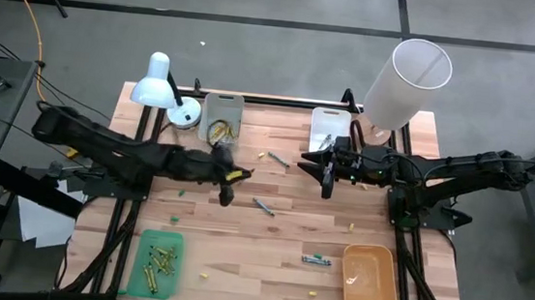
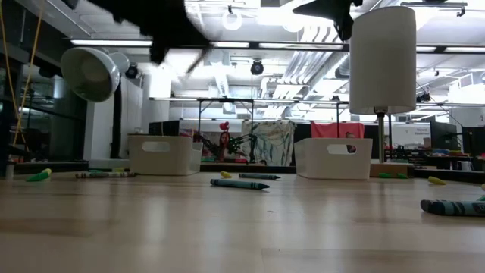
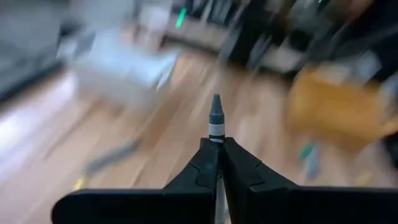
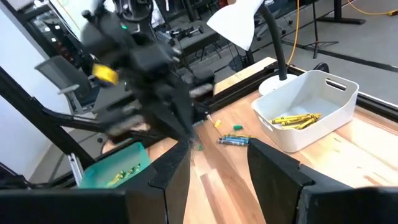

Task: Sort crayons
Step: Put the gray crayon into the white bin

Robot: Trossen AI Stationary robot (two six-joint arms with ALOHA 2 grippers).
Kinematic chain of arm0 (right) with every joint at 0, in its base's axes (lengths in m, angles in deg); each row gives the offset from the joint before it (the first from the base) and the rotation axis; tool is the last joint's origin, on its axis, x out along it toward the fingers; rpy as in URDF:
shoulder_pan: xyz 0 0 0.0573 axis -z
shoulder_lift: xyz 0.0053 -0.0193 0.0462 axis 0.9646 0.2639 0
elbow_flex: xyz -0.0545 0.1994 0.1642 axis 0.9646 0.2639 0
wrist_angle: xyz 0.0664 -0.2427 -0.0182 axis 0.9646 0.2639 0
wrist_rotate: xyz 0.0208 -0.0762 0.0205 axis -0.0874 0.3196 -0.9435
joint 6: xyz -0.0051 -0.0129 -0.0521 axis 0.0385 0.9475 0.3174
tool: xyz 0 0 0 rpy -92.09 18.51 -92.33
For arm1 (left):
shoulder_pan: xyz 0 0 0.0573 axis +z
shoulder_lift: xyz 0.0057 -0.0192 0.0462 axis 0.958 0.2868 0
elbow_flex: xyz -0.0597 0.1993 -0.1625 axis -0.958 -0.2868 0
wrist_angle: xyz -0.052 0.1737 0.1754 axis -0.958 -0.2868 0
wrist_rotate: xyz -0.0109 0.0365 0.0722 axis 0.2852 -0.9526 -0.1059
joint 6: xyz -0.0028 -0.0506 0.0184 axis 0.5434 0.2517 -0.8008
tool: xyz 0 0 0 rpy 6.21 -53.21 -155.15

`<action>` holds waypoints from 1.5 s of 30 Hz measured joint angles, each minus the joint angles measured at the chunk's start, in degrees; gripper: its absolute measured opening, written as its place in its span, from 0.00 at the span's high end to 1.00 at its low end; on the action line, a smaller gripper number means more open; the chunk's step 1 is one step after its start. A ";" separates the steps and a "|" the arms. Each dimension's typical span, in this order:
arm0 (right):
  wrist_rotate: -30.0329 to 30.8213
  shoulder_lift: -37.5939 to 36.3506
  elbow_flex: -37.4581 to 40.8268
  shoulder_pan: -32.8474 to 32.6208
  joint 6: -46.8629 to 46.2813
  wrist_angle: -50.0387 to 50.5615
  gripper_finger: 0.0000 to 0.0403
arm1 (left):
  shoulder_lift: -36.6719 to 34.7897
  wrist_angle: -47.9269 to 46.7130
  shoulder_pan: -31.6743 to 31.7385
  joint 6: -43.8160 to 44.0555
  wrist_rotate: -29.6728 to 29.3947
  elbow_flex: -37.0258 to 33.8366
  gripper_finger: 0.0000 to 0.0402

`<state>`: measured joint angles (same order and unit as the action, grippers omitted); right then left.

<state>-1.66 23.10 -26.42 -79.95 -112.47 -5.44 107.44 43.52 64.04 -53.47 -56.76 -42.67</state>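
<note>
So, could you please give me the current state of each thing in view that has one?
Left hand: shut on a grey crayon, lifted off the table.
Right hand: open, empty, near the back of the table.
White bin: holds yellow crayons.
Green tray: holds several crayons.
Orange tray: looks empty.
Loose crayons: lying unsorted on the table.

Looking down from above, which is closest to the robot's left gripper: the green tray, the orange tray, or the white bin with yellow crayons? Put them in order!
From the left gripper, shut on a grey crayon:
1. The white plastic bin holding yellow crayons, just beyond the gripper at the table's back edge.
2. The flat green tray, at the front-left corner.
3. The orange tray, far off at the front-right.
</note>
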 joint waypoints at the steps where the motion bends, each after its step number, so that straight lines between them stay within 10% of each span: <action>1: -0.04 0.00 0.00 -0.01 -0.76 -0.19 0.62 | -0.63 4.85 -0.57 -0.95 -0.61 -0.82 1.00; 19: -15.09 15.87 -1.14 -1.38 -3.38 -21.31 0.62 | -1.30 36.07 3.09 -2.71 6.53 -5.33 1.00; 45: -4.98 25.53 -16.87 -0.21 7.27 -11.87 0.62 | -1.32 38.41 4.89 -3.29 11.06 -5.16 1.00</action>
<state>-6.64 48.63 -43.30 -80.15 -105.20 -17.31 106.12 81.93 68.93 -56.76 -45.70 -47.83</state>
